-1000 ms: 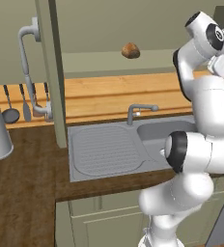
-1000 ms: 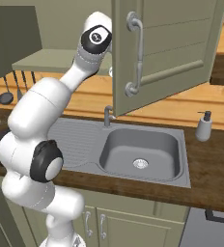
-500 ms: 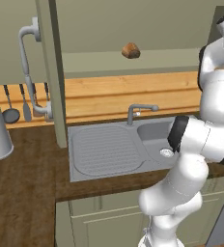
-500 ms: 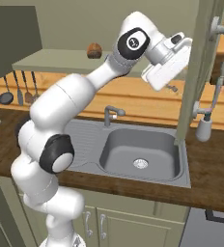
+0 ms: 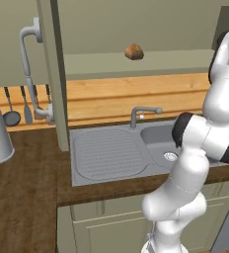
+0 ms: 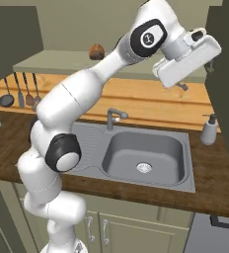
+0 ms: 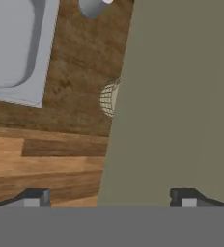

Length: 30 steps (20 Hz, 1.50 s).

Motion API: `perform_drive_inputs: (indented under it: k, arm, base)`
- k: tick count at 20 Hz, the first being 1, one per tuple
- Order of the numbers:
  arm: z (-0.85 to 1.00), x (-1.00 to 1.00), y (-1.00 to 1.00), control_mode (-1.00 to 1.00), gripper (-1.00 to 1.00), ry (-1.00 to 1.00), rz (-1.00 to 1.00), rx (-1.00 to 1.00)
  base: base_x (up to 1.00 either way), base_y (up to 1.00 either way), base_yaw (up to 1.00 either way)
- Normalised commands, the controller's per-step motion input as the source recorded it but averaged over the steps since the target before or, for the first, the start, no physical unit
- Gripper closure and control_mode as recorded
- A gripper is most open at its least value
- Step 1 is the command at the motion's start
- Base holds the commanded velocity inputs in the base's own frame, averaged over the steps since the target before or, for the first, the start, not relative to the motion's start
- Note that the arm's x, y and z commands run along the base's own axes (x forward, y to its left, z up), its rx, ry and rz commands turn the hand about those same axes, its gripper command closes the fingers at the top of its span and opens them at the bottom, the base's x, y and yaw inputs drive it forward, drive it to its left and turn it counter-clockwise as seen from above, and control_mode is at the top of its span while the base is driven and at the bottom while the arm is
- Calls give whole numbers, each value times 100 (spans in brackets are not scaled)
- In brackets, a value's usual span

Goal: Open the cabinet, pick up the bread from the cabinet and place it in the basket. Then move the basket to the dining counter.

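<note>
One small brown roundish bread loaf [image 5: 133,51] sits on the pale olive shelf of the olive-green wall cabinet [image 5: 151,63], toward the middle of the shelf, apart from the arm. Both cabinet doors stand open: one door [image 5: 51,74] shows edge-on at the left with a curved grey metal bar handle [image 5: 27,59], and a second door [image 7: 181,96] hangs at the right.

One round pale beige woven basket [image 7: 109,99] rests on the dark wood worktop [image 7: 80,91], partly hidden behind the edge of that right door in the hand view. One grey sink [image 6: 143,155] with one grey tap [image 6: 114,117] is set in the worktop. One grey soap dispenser [image 6: 209,129] stands to the right of the sink.

The two-finger gripper [image 7: 109,197] is raised beside the right door. Its fingertips [image 7: 34,198] stand wide apart, with nothing between them and nothing held.
</note>
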Motion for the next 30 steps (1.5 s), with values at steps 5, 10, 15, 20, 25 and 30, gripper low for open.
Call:
perform_drive_inputs:
  k: [5,10,15,20,25,30]
  arm:
    - [-20,-60,100,-100,-100,-30,-4,0]
    - [-64,-41,100,-100,-100,-30,-6,0]
    - [-64,-13,100,-100,-100,-30,-10,6]
    - [-20,10,74,-100,-100,-42,-22,40]
    - [18,14,80,-100,-100,-38,17,28]
    - [67,0,29,-100,-100,-39,54,1]
  base:
    - [0,0,0]
    - [0,0,0]
    - [0,0,0]
    - [0,0,0]
    - [0,0,0]
    - [0,0,0]
